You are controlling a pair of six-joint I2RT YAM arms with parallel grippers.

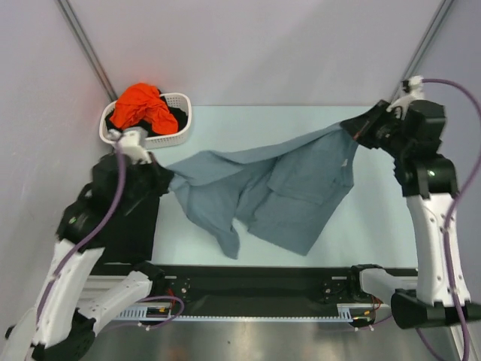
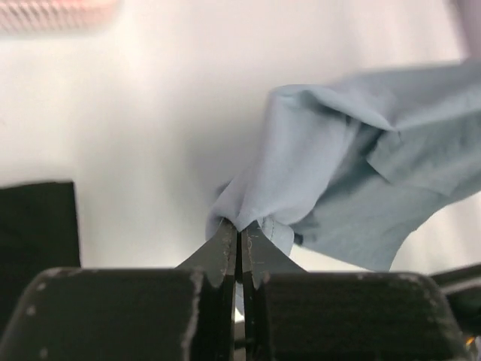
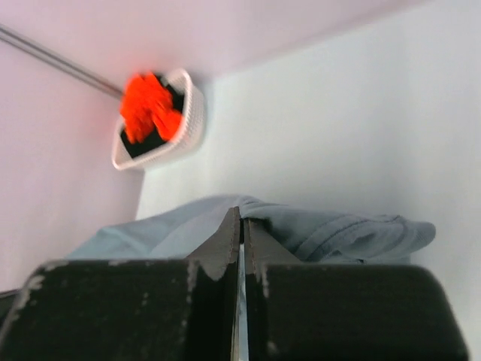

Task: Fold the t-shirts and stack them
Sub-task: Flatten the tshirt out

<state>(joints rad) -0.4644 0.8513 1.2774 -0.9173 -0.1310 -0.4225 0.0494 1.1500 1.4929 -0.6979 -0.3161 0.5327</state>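
item: grey-blue t-shirt (image 1: 278, 188) over table (image 1: 248, 120) centre, long axis left-to-right | left gripper (image 2: 240, 232): jaws pinched on its left edge | right gripper (image 3: 242, 219): jaws pinched on its far right corner | orange t-shirt (image 1: 139, 105): in basket (image 1: 184, 101), nearer left arm
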